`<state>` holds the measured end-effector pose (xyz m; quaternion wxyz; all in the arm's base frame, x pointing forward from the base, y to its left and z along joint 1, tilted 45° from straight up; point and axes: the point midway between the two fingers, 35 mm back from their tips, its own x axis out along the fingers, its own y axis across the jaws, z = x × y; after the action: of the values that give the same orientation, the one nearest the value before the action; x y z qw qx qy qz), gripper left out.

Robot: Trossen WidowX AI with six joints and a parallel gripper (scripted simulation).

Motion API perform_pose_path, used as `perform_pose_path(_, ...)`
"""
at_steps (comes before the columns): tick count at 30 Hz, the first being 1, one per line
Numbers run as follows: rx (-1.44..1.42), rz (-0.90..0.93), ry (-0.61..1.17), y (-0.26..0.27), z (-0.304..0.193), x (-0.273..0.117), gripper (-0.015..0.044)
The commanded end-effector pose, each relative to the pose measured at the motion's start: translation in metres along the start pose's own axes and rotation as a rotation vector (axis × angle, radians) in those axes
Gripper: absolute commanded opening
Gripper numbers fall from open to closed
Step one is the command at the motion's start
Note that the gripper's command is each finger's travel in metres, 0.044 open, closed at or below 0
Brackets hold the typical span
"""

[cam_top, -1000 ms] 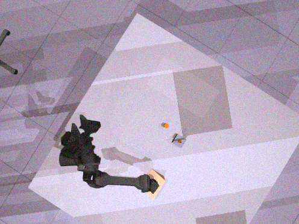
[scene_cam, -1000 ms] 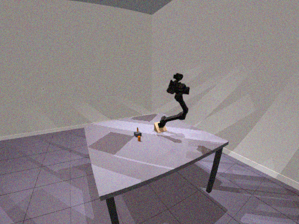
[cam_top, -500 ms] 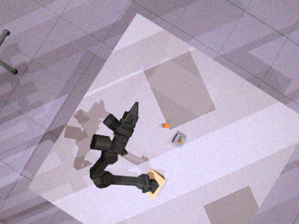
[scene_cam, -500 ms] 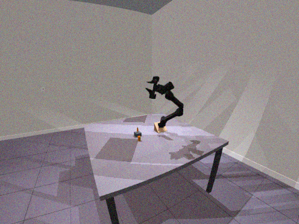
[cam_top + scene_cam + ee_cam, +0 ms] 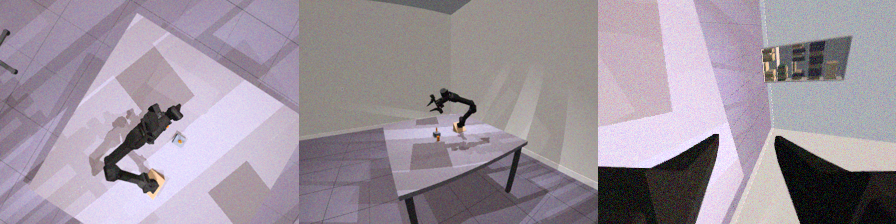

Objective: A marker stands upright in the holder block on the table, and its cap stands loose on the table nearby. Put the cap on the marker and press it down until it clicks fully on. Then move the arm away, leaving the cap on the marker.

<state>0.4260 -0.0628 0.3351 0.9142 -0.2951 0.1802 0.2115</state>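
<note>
An orange marker stands upright in the blue-grey holder block. The orange cap stands apart from it on the table, beside the block. In the top view the arm hides part of the cap. My gripper is open, with nothing between its fingers. It is held high above the table, clear of cap and marker. The wrist view shows neither cap, marker nor holder.
The arm's base stands at a tan wedge-shaped block on the table. In the wrist view the table edge, floor, walls and a framed picture show beyond the fingers. Shadows cross the table.
</note>
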Motion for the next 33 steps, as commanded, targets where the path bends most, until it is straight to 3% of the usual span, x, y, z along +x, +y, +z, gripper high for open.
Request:
perform_pose_path(1,0.007,0.247,0.072,0.051,-0.026,0.034,0.0238)
perform_pose_path(7,0.038,0.62,0.155,0.13,-0.057,0.056,0.0238)
perform_pose_path(14,0.114,1.049,0.21,0.214,-0.076,0.051,0.0238)
perform_pose_path(33,0.117,1.059,0.21,0.252,-0.089,0.063,0.0238)
